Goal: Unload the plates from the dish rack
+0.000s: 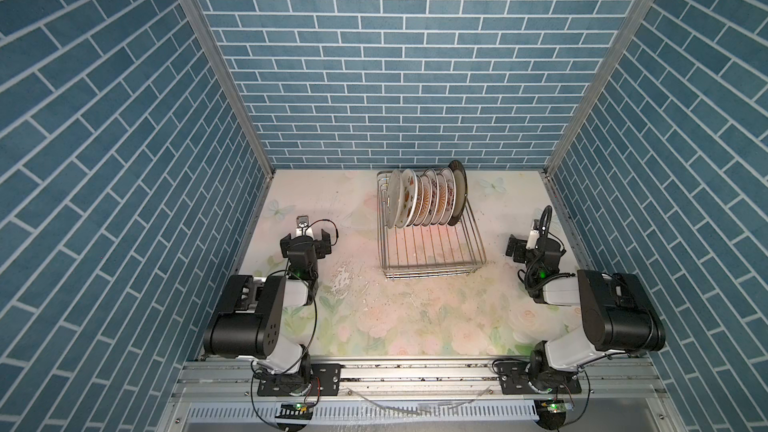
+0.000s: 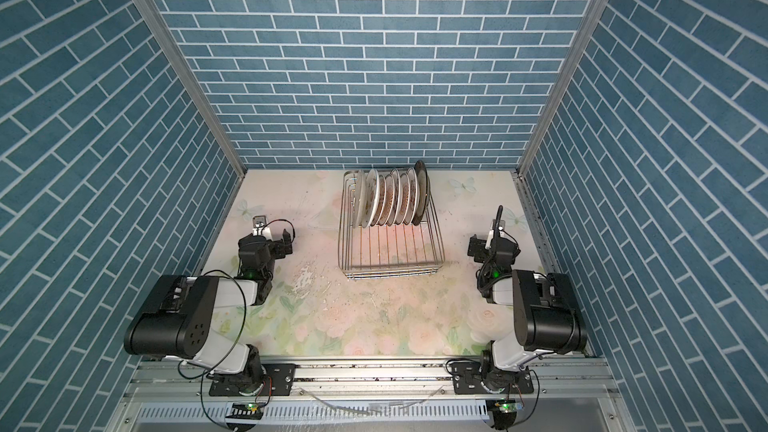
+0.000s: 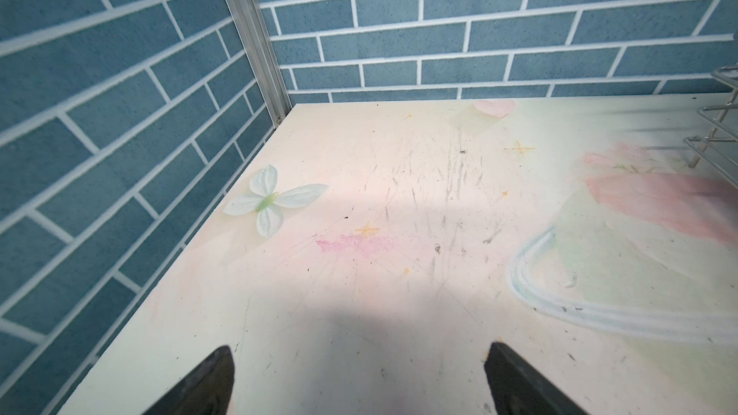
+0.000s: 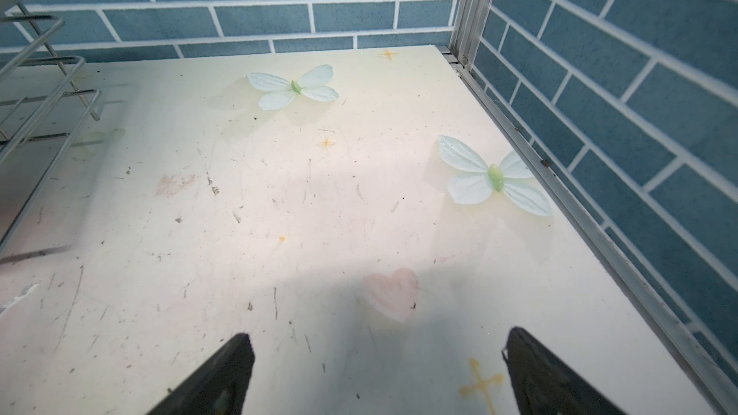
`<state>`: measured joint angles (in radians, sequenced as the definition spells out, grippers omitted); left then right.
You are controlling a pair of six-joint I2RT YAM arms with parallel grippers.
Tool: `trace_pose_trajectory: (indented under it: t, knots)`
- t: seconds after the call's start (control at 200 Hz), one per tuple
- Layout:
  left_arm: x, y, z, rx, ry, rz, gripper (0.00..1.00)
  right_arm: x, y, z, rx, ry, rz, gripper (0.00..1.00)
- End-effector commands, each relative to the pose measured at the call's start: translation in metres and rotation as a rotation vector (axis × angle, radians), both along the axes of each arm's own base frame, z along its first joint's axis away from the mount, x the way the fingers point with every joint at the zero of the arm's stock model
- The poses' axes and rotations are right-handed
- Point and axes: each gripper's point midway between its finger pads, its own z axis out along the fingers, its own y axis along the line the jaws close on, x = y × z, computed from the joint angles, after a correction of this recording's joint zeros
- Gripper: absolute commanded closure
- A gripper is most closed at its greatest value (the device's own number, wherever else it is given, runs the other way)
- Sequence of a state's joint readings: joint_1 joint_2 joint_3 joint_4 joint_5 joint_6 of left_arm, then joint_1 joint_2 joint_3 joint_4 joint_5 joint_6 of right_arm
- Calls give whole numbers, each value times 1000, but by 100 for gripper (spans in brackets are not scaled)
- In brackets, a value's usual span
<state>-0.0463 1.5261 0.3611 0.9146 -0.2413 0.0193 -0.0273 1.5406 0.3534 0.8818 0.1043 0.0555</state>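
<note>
Plates (image 1: 424,197): we count perhaps eight, on edge, row running left-right, in dish rack (image 1: 432,253) by the far edge of the bench (image 1: 415,317).
Left gripper (image 3: 359,381): fingers apart, empty.
Right gripper (image 4: 375,373): fingers apart, empty; slightly nearer.

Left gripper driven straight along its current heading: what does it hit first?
Path looks free: open left gripper faces bare table, then the back wall. The dish rack sits off to the side. Whether table or wall comes first, I can't tell.

A scuffed floral tabletop (image 1: 415,317) sits within blue brick-patterned walls (image 1: 374,56). A printed butterfly (image 3: 267,201) lies ahead of the left gripper (image 3: 359,345). A pink printed heart (image 4: 393,297) lies just ahead of the right gripper (image 4: 379,332).
</note>
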Motion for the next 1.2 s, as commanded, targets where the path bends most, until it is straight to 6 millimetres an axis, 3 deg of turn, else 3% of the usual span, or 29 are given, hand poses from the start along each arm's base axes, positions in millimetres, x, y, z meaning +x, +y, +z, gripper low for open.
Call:
trace_pose_trajectory:
  t: [0.0, 0.445, 0.55, 0.69, 0.835, 1.005, 1.1, 1.195]
  knots:
    - [0, -2, -1, 6, 4, -9, 0, 9, 0, 12, 6, -31, 4, 1]
    - [0, -2, 0, 5, 2, -9, 0, 9, 0, 12, 6, -31, 6, 1]
    - [1, -4, 0, 4, 0, -20, 0, 11, 9, 12, 7, -18, 58, 1]
    - [1, -7, 6, 7, 5, -37, 0, 10, 11, 21, 7, -25, 72, 1]
    - [-5, -9, 33, 10, 3, -56, 0, 6, 11, 32, 6, -30, 75, 1]
    - [-16, -20, 63, -60, -60, -104, 0, -9, 13, 80, 45, -98, 69, 1]
    - [-19, -38, 97, -270, -200, -161, 0, -21, 25, 110, 119, -128, 109, 1]
    - [-22, -71, 129, -517, -249, -310, 0, -35, 41, 136, 196, -161, 181, 1]
